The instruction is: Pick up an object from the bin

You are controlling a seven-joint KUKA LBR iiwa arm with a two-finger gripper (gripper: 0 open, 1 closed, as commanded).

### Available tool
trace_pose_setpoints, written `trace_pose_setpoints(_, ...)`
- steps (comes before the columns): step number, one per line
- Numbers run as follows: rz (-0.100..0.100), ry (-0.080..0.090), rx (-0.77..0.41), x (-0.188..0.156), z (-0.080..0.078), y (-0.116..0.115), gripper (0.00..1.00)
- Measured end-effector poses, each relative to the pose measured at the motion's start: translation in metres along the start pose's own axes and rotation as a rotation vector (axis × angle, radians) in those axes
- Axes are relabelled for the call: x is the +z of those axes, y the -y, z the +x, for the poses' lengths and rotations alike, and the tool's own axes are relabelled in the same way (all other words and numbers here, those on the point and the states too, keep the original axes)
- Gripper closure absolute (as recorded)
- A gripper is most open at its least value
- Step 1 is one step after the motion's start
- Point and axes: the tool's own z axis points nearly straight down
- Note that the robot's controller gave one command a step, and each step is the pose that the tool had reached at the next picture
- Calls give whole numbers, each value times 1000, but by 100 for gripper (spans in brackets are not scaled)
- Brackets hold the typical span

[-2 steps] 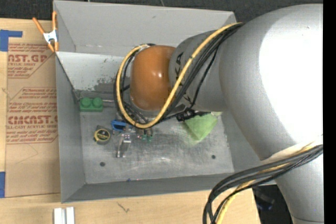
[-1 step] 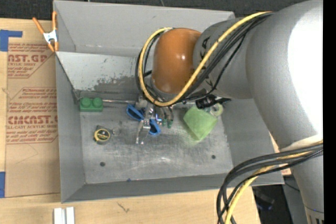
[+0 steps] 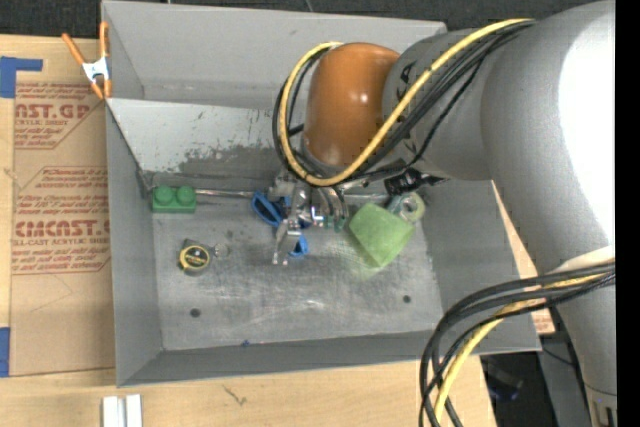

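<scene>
At the middle of the grey metal bin (image 3: 190,130), gripper (image 3: 296,233) low over a blue plastic piece (image 3: 266,207), its spread impossible to tell, pale green spongy block (image 3: 379,236) just beside, green toy brick (image 3: 173,200) and small yellow-black disc (image 3: 195,257) well apart.

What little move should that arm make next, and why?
Probably a small, slow lift of the end effector. It sits low in the bin, right at the blue plastic piece, with the green foam block close beside it. Lifting would show whether the blue piece comes along.
</scene>
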Motion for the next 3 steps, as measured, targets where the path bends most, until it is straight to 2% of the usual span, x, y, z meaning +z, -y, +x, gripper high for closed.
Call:
trace_pose_setpoints(1,-7,11,54,24,2,-13,0)
trace_pose_setpoints(2,-22,13,85,22,1,0,0)
trace_pose_setpoints(3,-13,18,95,21,-2,7,100)
